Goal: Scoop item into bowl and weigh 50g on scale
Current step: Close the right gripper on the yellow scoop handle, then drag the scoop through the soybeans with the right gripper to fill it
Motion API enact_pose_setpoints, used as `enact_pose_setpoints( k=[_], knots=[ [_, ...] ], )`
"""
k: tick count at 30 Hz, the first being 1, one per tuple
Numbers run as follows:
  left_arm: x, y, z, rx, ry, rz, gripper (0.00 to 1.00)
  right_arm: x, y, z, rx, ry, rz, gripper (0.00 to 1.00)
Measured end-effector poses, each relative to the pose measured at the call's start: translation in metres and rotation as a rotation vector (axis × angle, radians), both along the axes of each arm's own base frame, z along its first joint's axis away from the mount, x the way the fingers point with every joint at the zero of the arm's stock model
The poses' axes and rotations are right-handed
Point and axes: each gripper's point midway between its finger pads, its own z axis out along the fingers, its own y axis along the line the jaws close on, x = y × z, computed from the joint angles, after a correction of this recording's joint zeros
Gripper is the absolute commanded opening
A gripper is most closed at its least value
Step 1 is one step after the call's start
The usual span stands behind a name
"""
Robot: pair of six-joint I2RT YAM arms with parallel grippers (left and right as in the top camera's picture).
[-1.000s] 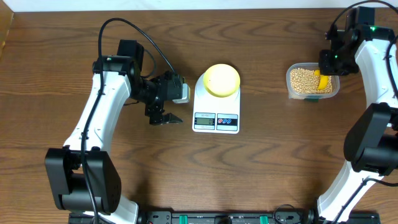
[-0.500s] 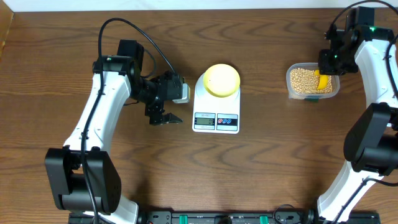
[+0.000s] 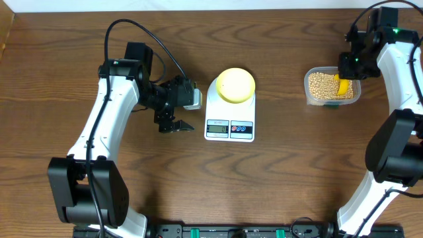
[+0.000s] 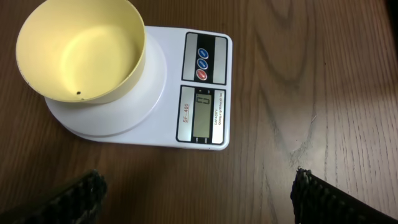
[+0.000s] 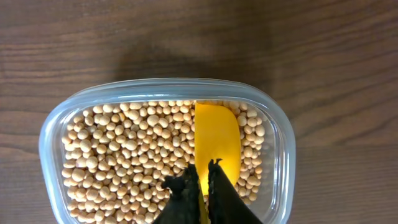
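The pale-yellow bowl [image 3: 236,85] [image 4: 81,53] stands empty on the white scale [image 3: 230,124] [image 4: 202,121] at the table's middle. The tan grains [image 3: 321,84] [image 5: 124,155] fill a clear plastic container [image 3: 332,100] [image 5: 277,134] at the right. My right gripper [image 3: 346,68] [image 5: 203,169] is shut on the yellow scoop [image 3: 342,86] [image 5: 217,140], whose blade lies among the grains. My left gripper [image 3: 173,125] [image 4: 196,186] is open and empty, well above the table just left of the scale.
The table's back edge meets a white wall [image 3: 198,5]. Bare wood lies between the scale and the container and in front of both.
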Motion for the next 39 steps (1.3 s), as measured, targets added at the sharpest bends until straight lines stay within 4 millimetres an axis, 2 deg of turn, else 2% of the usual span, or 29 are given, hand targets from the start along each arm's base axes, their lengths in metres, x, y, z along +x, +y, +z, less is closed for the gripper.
enact_pose_setpoints(
  k=[2, 19, 32, 39],
  knots=[
    [0.0, 0.0, 0.0, 0.0, 0.0, 0.0, 0.98, -0.001, 0.0, 0.0, 0.001, 0.004, 0.0, 0.01],
    [0.0, 0.0, 0.0, 0.0, 0.0, 0.0, 0.98, -0.001, 0.0, 0.0, 0.01, 0.004, -0.001, 0.01],
    [0.0, 0.0, 0.0, 0.0, 0.0, 0.0, 0.98, -0.002, -0.017, 0.006, 0.212, -0.048, -0.059, 0.01],
    [0.0, 0.0, 0.0, 0.0, 0.0, 0.0, 0.98, 0.001, -0.016, 0.01, 0.289, -0.079, -0.056, 0.01]
  ],
)
